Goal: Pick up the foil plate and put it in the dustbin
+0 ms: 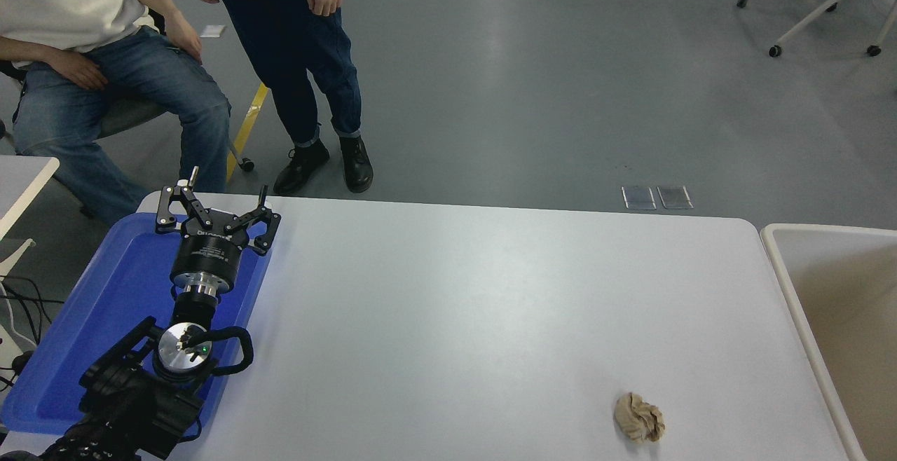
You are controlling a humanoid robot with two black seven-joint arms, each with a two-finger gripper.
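Observation:
The foil plate is not in view anywhere on the table. The dustbin [785, 265], large with a thick cream-white rim and beige inside, stands at the right edge of the picture, beside the table's right end. My left gripper [226, 193] is open and empty, parked over the far end of the blue tray at the left. My right arm and gripper are out of view.
A flat blue plastic tray [119, 293] lies at the table's left under my left arm. A small crumpled brown paper ball [638, 417] lies near the front right. One person sits [91, 62] and another stands [294, 47] beyond the far left edge.

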